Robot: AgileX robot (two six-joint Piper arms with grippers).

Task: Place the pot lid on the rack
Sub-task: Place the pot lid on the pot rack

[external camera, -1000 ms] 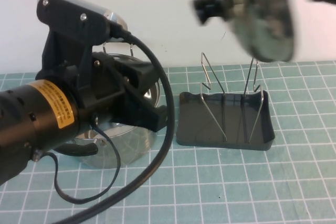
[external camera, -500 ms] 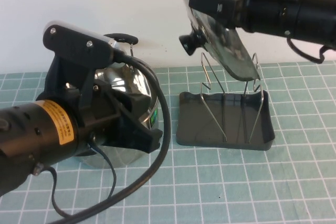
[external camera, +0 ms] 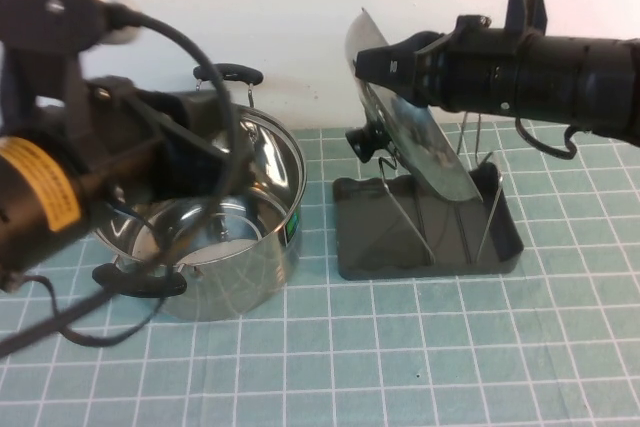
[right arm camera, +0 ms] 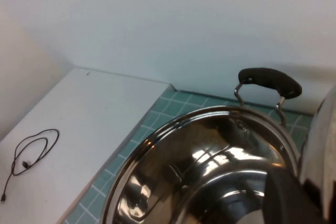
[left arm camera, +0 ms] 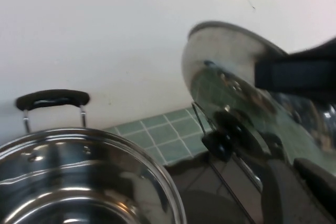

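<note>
**Pot lid over the rack, pot alongside**

Pot lid (external camera: 410, 122): shiny steel disc, steeply tilted, black knob (external camera: 362, 141) facing my left. It sits above the rack, its lower edge down among the wire uprights; I cannot tell whether it touches them. My right hand (external camera: 385, 62) is clamped on its upper rim, reaching in from my right side.

Rack (external camera: 430, 247): dark grey plastic tray with thin silver wire uprights, resting on the worktop (external camera: 400, 357), a green gridded mat.

Pot (external camera: 215, 237): deep steel, uncovered, two black handles, standing on the worktop just beside the rack, on its left. Its interior is in view from both wrist cameras.

My left hand (external camera: 180, 147): raised over the near-left side of the pot, clear of the lid. I cannot tell whether its fingers are apart or together.
</note>
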